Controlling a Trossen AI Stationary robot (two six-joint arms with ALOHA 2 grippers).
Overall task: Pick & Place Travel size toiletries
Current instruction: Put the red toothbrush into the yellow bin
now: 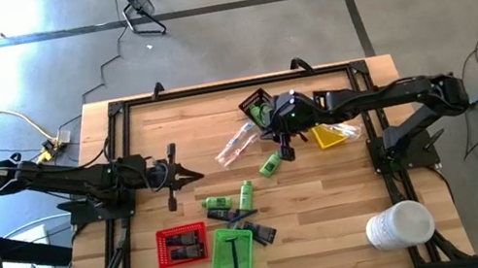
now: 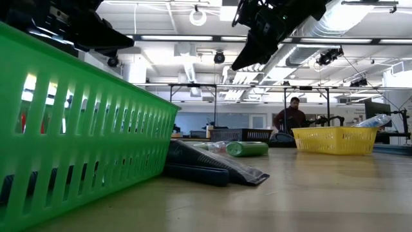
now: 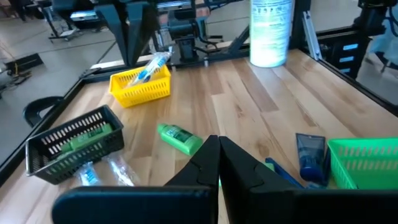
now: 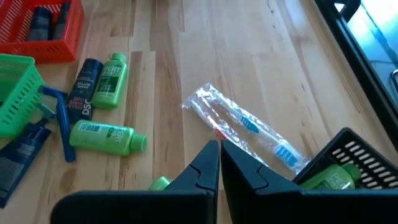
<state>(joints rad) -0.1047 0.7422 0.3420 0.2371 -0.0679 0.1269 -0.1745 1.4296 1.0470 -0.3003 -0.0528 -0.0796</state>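
Note:
Toiletries lie loose mid-table: green bottles (image 1: 217, 202) (image 1: 246, 193) (image 1: 271, 165), a clear-wrapped toothbrush pack (image 1: 236, 144) and dark flat packets (image 1: 234, 216). In the right wrist view the pack (image 4: 249, 127), two bottles (image 4: 111, 79) (image 4: 107, 137), a dark tube (image 4: 87, 87) and a blue razor (image 4: 62, 124) lie flat on the wood. My right gripper (image 1: 286, 150) (image 4: 219, 149) is shut and empty, raised above the bottle near the black tray (image 1: 257, 109). My left gripper (image 1: 199, 175) (image 3: 219, 146) is shut and empty, left of the pile, pointing at a bottle (image 3: 179, 138).
A red tray (image 1: 182, 245) and a green tray (image 1: 233, 255) sit near the front edge, and a yellow tray (image 1: 330, 133) lies under the right arm. The white cylinder (image 1: 398, 226) stands at front right. A dark frame rims the table. A person (image 2: 293, 116) shows far behind.

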